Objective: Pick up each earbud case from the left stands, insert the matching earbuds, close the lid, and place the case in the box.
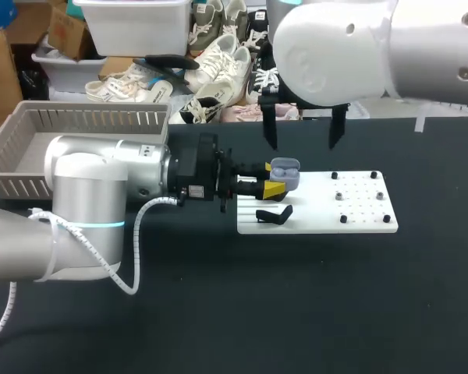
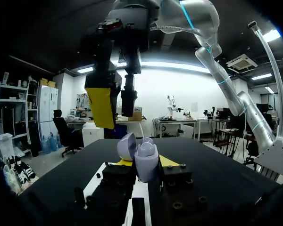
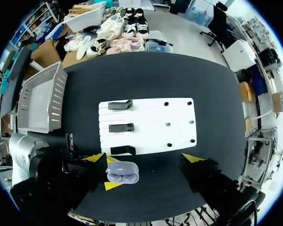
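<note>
A lavender earbud case [image 1: 285, 173] with its lid tipped open is held just above the left end of the white board [image 1: 320, 209]. My left gripper [image 1: 271, 178] reaches in level from the left and is shut on it; the left wrist view shows the case [image 2: 145, 161] between its yellow tips. My right gripper [image 1: 303, 144] hangs above the case, open and holding nothing. Looking straight down, the right wrist view shows the case [image 3: 122, 172] below and between its spread fingers [image 3: 194, 159]. Three black stands [image 3: 121, 127] line the board's left side, all bare.
A grey slatted basket [image 1: 23, 148] sits at the table's back left, also seen beside the board as the basket [image 3: 40, 99]. Small black pegs [image 1: 343, 220] stick up from the board's right half. Black tabletop [image 1: 296, 312] lies open in front of the board.
</note>
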Action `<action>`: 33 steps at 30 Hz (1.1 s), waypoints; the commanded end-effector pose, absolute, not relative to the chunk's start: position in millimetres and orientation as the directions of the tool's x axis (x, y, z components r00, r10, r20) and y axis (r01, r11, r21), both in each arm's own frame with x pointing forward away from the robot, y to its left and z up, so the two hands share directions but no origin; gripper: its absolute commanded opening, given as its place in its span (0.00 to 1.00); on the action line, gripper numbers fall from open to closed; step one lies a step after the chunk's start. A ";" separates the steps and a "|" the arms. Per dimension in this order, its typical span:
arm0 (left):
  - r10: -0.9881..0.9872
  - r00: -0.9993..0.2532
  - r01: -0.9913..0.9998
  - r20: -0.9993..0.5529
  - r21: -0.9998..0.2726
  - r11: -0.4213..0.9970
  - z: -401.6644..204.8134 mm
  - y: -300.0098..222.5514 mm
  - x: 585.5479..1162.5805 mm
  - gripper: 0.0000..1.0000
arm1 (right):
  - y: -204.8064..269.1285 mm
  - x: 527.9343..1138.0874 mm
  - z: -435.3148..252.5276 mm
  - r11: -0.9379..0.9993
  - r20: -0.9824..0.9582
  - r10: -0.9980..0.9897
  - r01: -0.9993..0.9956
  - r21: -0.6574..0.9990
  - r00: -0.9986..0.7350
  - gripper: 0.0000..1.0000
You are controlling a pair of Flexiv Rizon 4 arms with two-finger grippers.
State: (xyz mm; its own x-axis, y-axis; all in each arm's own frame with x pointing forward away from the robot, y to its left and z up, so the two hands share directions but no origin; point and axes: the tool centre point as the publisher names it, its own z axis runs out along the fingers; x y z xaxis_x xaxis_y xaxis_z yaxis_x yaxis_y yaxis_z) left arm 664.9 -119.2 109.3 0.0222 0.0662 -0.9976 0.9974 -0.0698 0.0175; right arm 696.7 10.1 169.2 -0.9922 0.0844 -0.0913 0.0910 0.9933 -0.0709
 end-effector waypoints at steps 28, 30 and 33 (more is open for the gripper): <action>0.066 0.022 0.997 -0.998 0.017 -0.072 109.0 -119.1 665.9 0.00 | -19.0 682.0 143.4 0.976 -0.042 0.169 0.173 -0.129 -0.985 1.00; 0.066 0.022 0.997 -0.998 0.017 -0.072 109.0 -119.1 665.9 0.00 | -16.9 679.6 146.0 0.978 -0.043 0.164 0.169 -0.125 -0.985 1.00; 0.066 0.022 0.997 -0.998 0.017 -0.072 109.0 -119.1 665.9 0.00 | -15.1 676.4 150.2 0.979 -0.050 0.158 0.163 -0.121 -0.986 1.00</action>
State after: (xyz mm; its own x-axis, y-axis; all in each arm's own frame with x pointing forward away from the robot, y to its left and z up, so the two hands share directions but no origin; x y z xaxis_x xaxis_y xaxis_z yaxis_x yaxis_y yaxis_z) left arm 664.7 -119.2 109.2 0.0221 0.0662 -0.9976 0.9974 -0.0703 0.0174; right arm 685.5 -14.3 146.9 -0.9871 0.1565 -0.0337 0.1595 0.9794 -0.1241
